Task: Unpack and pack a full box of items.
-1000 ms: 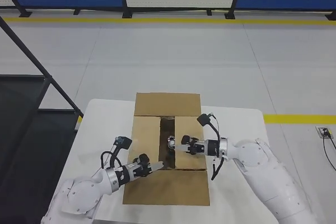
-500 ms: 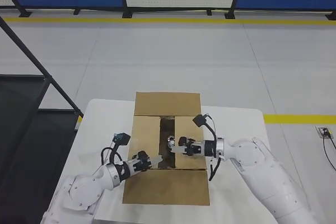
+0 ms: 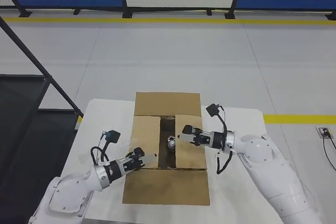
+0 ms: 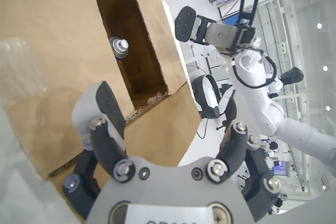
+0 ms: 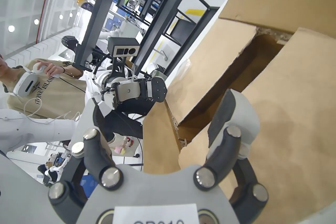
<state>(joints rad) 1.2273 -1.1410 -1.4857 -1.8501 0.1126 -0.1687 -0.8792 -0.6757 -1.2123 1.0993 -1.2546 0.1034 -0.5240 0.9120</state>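
White table (image 3: 106,117) carried the box (image 3: 168,103); left tool (image 3: 141,159) and right tool (image 3: 185,134) were both spread, and it seemed best to lift both away from the flaps (image 3: 147,134), sparing the can (image 3: 171,142).

Top view: mounted high overhead, looking down; white rectangular table (image 3: 103,115) sits toward 6 o'clock, near.
Left wrist view: close behind left gripper (image 4: 168,114), facing about 3 o'clock across the brown cardboard box (image 4: 52,12) to right gripper (image 4: 185,26).
Right wrist view: close behind its gripper, facing about 9 o'clock.
All three share the box's open centre slot.
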